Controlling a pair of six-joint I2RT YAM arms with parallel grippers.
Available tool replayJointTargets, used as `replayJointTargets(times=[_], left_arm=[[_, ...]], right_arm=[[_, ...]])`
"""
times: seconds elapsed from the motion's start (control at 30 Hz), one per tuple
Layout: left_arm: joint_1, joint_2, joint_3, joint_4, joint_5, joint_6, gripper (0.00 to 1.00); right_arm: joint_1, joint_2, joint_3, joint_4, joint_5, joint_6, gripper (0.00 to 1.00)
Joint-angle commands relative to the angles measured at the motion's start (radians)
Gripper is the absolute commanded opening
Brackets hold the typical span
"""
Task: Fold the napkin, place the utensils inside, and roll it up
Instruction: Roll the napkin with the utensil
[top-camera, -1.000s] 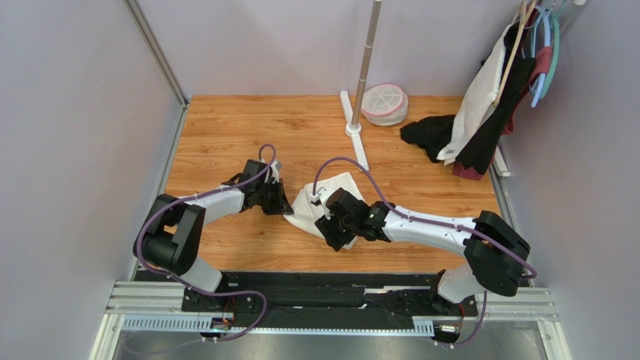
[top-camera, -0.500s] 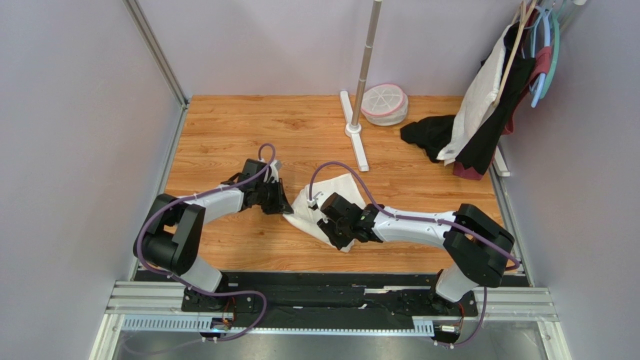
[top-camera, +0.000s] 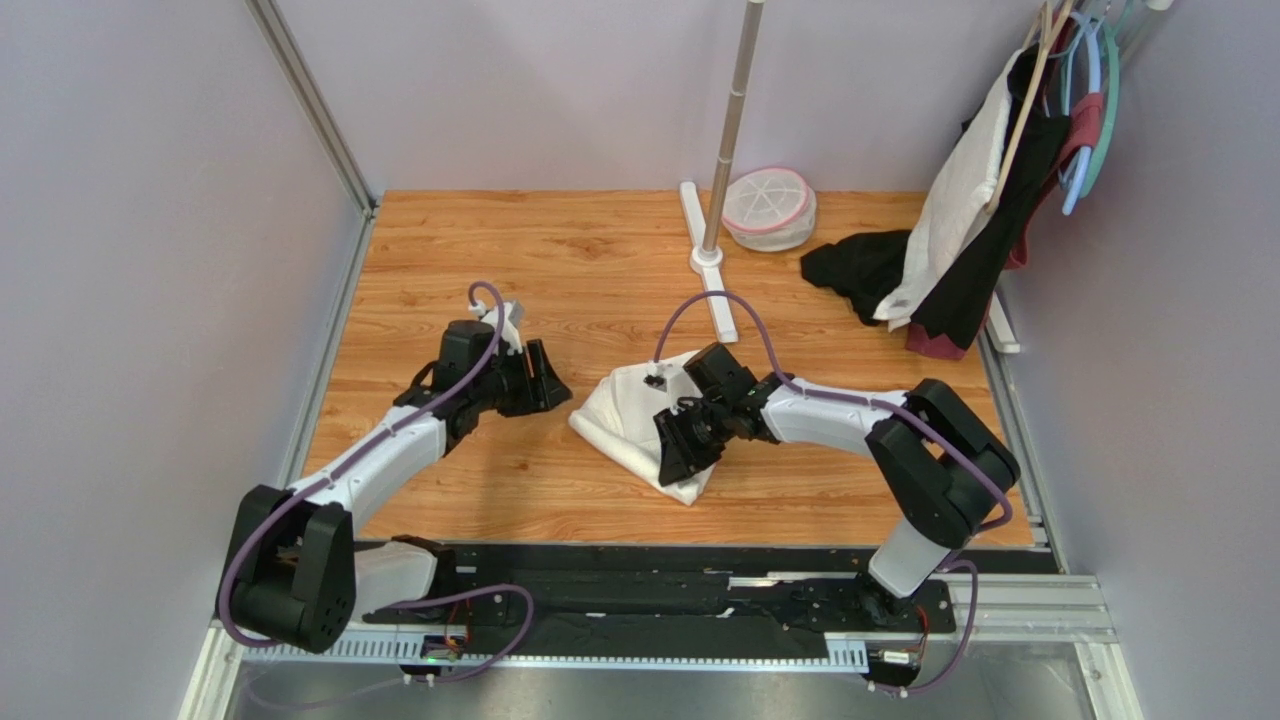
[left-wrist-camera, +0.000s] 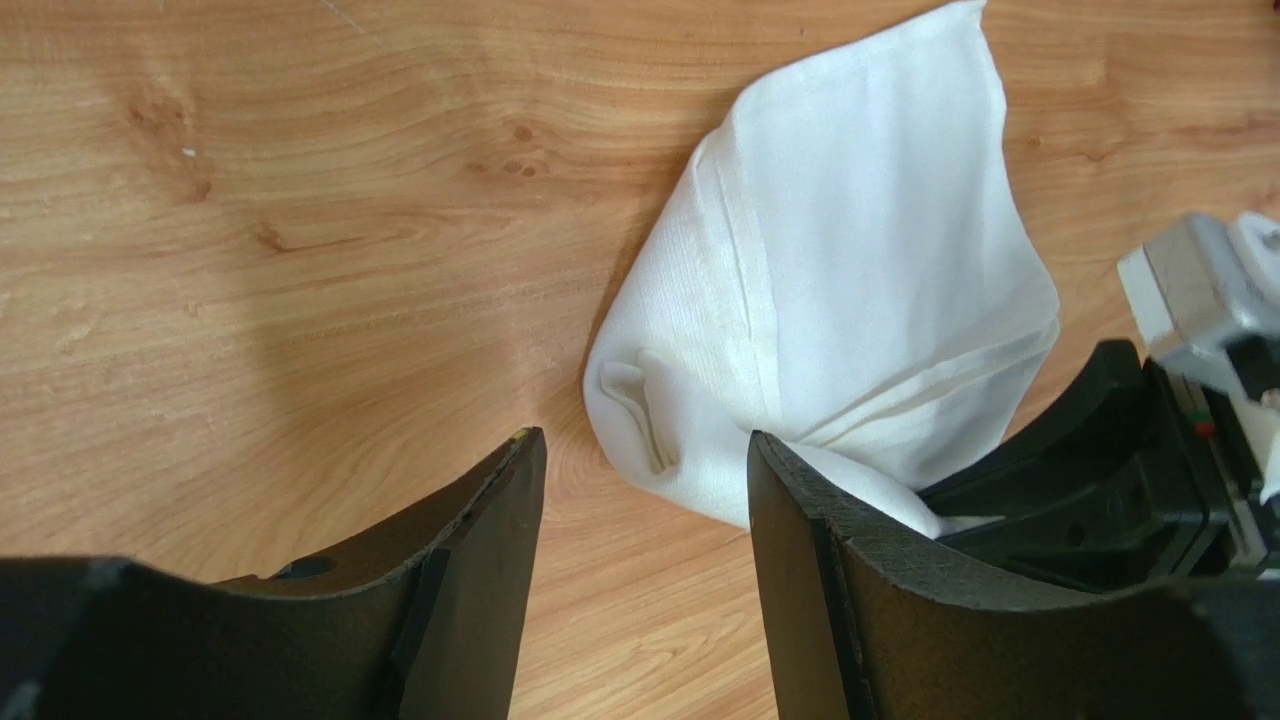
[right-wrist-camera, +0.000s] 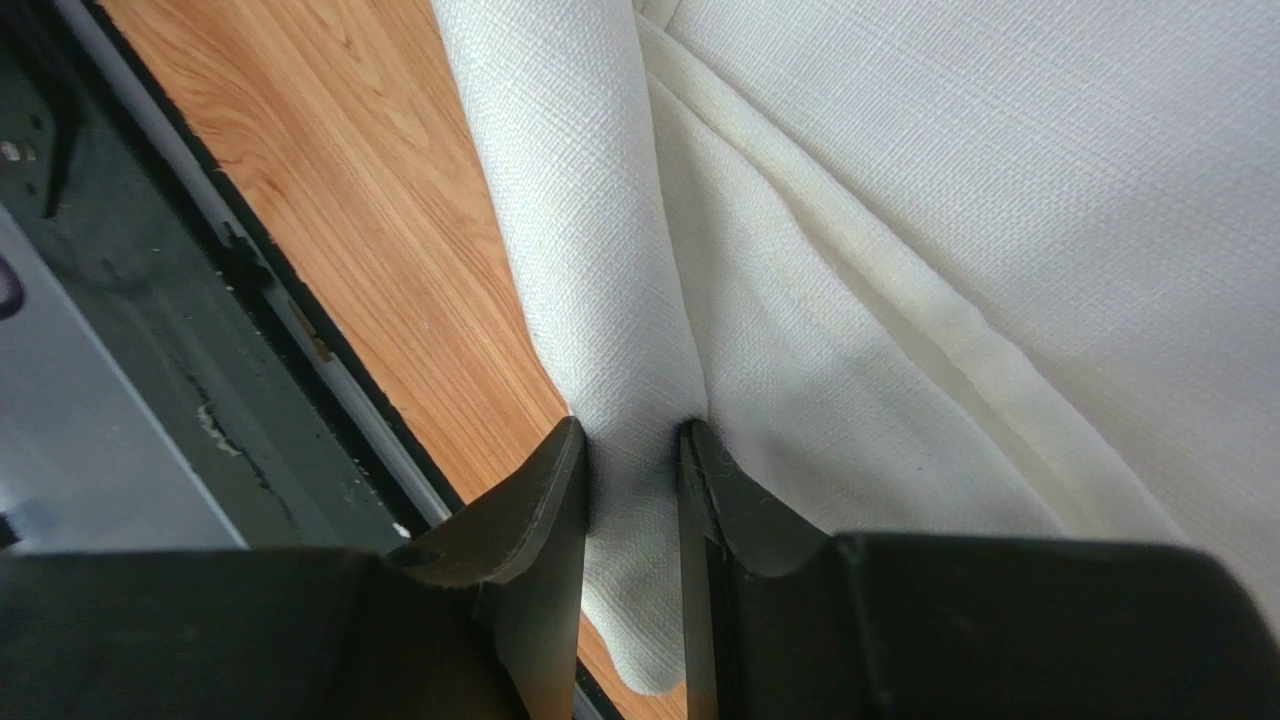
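One napkin (top-camera: 628, 420) on wood table (top-camera: 451, 255) w/ grey walls (top-camera: 150, 300)

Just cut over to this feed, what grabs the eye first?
The bunched white napkin in the middle, with the right gripper pinched on one of its folds. The left gripper sits open beside the napkin's left end. In the far right corner, clothes on hangers make a cluttered patch.
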Motion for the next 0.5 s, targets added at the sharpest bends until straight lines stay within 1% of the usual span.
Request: replayJointTargets(times=[0.0, 0.1, 0.13, 0.33, 0.47], left_arm=[[-0.001, -0.026, -0.069, 0.094, 0.056, 0.018, 0.60], [-0.001, -0.006, -0.088, 0.126, 0.084, 0.021, 0.59], [-0.001, 0.002, -0.091, 0.166, 0.085, 0.021, 0.59], [-0.001, 0.052, -0.094, 0.269, 0.098, 0.022, 0.59], [-0.001, 0.103, -0.086, 0.329, 0.118, 0.016, 0.56]], right_arm=[[-0.045, 0.088, 0.001, 0.001, -0.153, 0.000, 0.04], [-0.093, 0.145, 0.018, 0.004, -0.233, 0.016, 0.04], [-0.109, 0.157, 0.029, 0.001, -0.249, 0.018, 0.04], [-0.139, 0.219, 0.054, -0.008, -0.276, 0.024, 0.04], [-0.154, 0.239, 0.063, -0.010, -0.287, 0.027, 0.04]])
